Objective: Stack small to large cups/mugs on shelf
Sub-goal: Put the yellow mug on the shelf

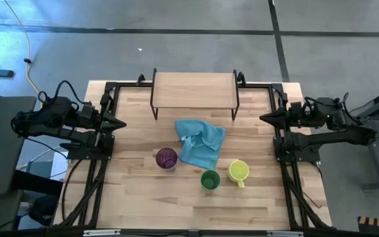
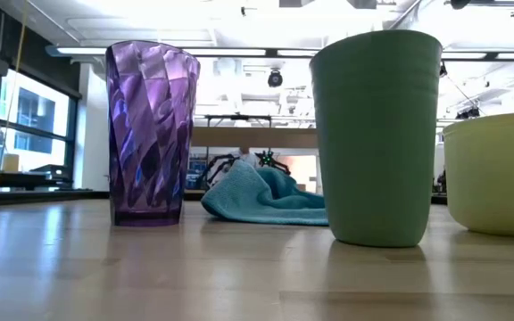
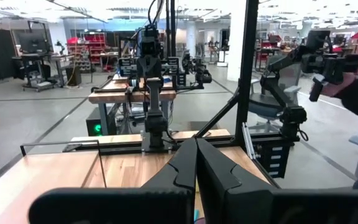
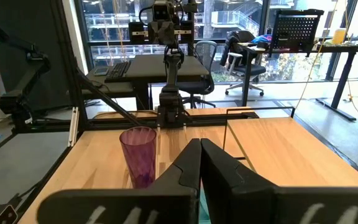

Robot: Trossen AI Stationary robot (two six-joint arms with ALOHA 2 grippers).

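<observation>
While both arms wait parked at the table's side edges, the left gripper (image 1: pixel 119 123) and the right gripper (image 1: pixel 263 118) each hold their fingers pressed together on nothing, tips aimed inward across the table at one another. Neither touches a cup.

All three cups stand upright on the table's near half, openings up, well apart from both grippers and nearer the camera edge than either one. The yellow mug (image 1: pixel 238 171) sits on the right side, its handle turned toward the near edge, and the green cup (image 1: pixel 210 180) stands just beside it toward the centre; the right gripper looks the nearer one to both. The purple tumbler (image 1: pixel 166 158) stands left of centre, closer to the left gripper, and touches or nearly touches the blue cloth (image 1: pixel 201 142) crumpled mid-table.

The shelf (image 1: pixel 194 89) stands at the far edge, its long axis running left to right between the two arm bases, its top bare. The cloth lies between cups and shelf, so a carried cup would likely need to pass over or around it.

The table (image 1: pixel 143 204) is pale wood plank. Beyond it lies a lab with desks, chairs and other arm rigs.
</observation>
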